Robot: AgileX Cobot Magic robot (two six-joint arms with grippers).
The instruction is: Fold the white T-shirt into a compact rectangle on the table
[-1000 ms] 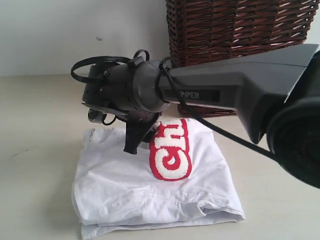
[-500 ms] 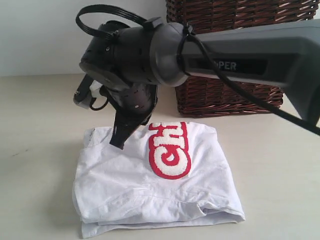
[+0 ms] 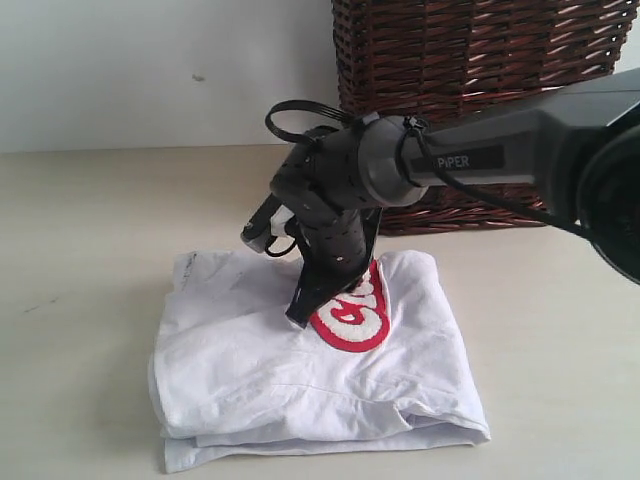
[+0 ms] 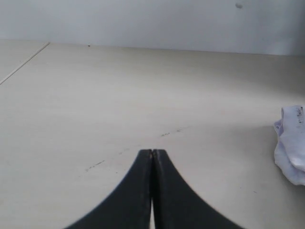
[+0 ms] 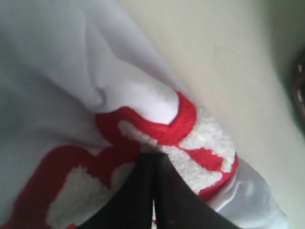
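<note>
The white T-shirt lies folded into a rough rectangle on the table, its red-outlined lettering facing up. My right gripper is shut and points down, with its tips pressing on the shirt at the left edge of the lettering. In the right wrist view the closed tips touch the fuzzy lettering, and the cloth bulges up just beyond them. No cloth shows between the jaws. My left gripper is shut and empty above bare table, with a shirt corner off to one side.
A dark brown wicker basket stands just behind the shirt at the back right, close to my right arm. A plain white wall runs along the far table edge. A few small dark specks mark the table.
My right gripper swung right and down onto the lettering, then closed. The lettering now looks shorter and bunched. The left gripper stayed shut.
</note>
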